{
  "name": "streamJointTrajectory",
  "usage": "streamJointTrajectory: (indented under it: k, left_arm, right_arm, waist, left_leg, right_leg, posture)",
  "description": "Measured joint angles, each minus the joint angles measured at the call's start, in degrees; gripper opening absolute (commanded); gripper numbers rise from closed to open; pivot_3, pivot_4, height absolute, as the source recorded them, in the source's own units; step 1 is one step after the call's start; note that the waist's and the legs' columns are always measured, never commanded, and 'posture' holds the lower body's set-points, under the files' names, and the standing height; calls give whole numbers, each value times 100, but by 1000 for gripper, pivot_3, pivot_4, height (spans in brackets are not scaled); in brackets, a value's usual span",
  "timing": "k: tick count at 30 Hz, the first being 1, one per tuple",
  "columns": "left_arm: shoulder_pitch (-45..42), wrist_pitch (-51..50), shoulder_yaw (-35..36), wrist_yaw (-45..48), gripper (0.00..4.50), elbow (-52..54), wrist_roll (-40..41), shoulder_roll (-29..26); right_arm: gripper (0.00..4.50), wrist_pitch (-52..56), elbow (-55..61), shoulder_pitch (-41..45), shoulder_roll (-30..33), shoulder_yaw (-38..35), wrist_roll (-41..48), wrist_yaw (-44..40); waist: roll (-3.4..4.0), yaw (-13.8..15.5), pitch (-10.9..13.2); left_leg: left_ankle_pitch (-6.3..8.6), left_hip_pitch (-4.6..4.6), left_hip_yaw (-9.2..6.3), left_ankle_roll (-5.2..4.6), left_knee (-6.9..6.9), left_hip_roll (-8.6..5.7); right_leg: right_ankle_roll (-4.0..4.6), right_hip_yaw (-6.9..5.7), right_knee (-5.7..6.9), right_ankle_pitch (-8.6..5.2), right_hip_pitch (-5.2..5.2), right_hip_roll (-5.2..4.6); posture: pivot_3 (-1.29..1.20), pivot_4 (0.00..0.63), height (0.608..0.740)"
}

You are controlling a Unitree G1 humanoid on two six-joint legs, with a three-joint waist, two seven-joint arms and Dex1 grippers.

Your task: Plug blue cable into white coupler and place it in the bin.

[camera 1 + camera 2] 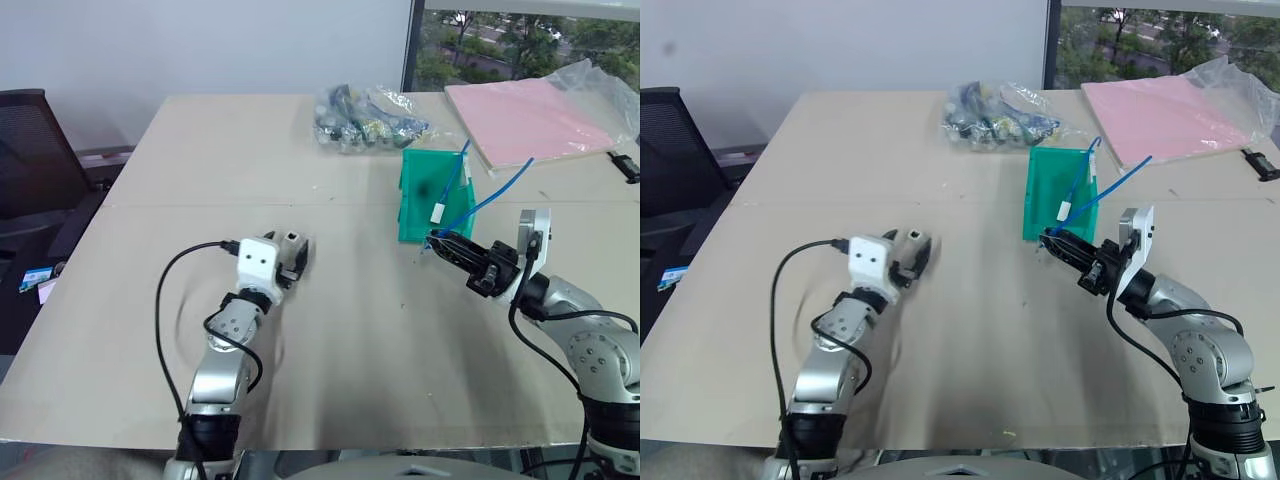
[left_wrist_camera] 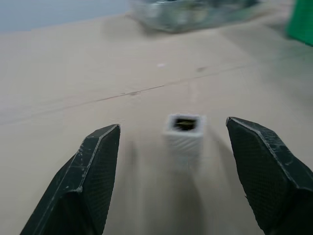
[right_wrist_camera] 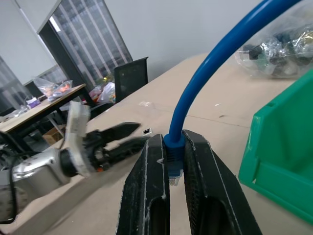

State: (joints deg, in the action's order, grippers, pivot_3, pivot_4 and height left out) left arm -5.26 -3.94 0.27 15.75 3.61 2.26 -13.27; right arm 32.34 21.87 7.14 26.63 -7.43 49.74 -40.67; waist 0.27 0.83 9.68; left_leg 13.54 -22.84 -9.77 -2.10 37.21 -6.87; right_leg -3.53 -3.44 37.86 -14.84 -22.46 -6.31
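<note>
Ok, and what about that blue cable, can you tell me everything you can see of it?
The blue cable is a thin, bright-blue cord that looks rubbery. The right gripper is shut on one end, just behind a small clear plug that pokes out between its fingers. From there the cord arches up and back over the green bin. A white piece is on another blue cable in the bin, and the held cable's other end sticks out past the bin's right side.

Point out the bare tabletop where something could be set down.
Free: the beige tabletop between the left end effector and right end effector. Crowded: far right, around the green plastic bin, clear bag of parts and pink sheet.
</note>
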Motion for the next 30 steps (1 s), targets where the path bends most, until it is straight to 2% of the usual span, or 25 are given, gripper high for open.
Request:
streamJointTrajectory:
  k: [9, 12, 16, 17, 24, 27, 28, 30]
  left_arm:
    - [-311, 256, -32, 161, 3537, -582, 21, -28]
    - [-358, 303, -32, 161, 2681, -665, 21, -7]
    - [-413, 324, -31, 163, 724, -741, 24, 16]
    - [-439, 328, -31, 163, 497, -770, 27, 20]
    - [-623, 342, 16, 539, 518, -984, 293, -30]
    - [-738, 179, -179, 1558, 518, -977, 797, -222]
    - [-911, 61, -460, 2338, 518, -963, 1075, -357]
    - [-1233, -97, -781, 3143, 518, -910, 1364, -426]
  right_arm:
    - [0, -8, 189, -244, -1, -30, -5, 162]
    - [0, -14, 191, -277, -2, -30, -12, 188]
    - [0, -16, 191, -299, -2, -30, -21, 219]
    - [0, -19, 191, -299, -3, -30, -27, 225]
    - [0, -97, 191, -318, -3, -25, -170, 218]
    - [0, -128, 191, -262, 87, 37, -286, 143]
    - [0, -144, 191, -137, 217, 147, -438, 40]
    - [0, -175, 198, 73, 360, 340, -645, -125]
  waist:
    - [-2, 18, -2]
    - [-1, 28, -3]
    - [-1, 43, -4]
    - [-2, 48, -5]
    - [-2, 56, -5]
    - [-2, 52, -4]
    - [-3, 47, -3]
    - [-3, 25, -3]
  left_leg:
    - [3, 2, 7, -5, 0, 2]
    - [2, 5, 7, -4, 3, 2]
    - [1, 7, 7, -3, 6, 2]
    - [1, 7, 7, -3, 6, 2]
    - [1, 6, 7, -2, 6, 3]
    - [1, -1, 10, -2, 6, 2]
    - [1, -3, 15, -3, 7, 2]
    - [1, -4, 16, -3, 7, 2]
  right_leg:
    - [0, 14, 7, 0, -9, -16]
    - [-2, 17, 8, 1, -8, -13]
    - [-5, 20, 9, 4, -8, -8]
    - [-5, 20, 9, 4, -8, -4]
    - [-3, 23, 8, 6, -10, 7]
    - [-3, 24, 7, 6, -16, 11]
    - [-1, 27, 6, 6, -17, 11]
    - [0, 29, 4, 7, -18, 13]
  posture:
    - [0, 150, 728]
    - [0, 150, 728]
    - [0, 150, 728]
    - [0, 150, 728]
    - [0, 150, 728]
    - [0, 150, 728]
    - [0, 150, 728]
    - [0, 150, 728]
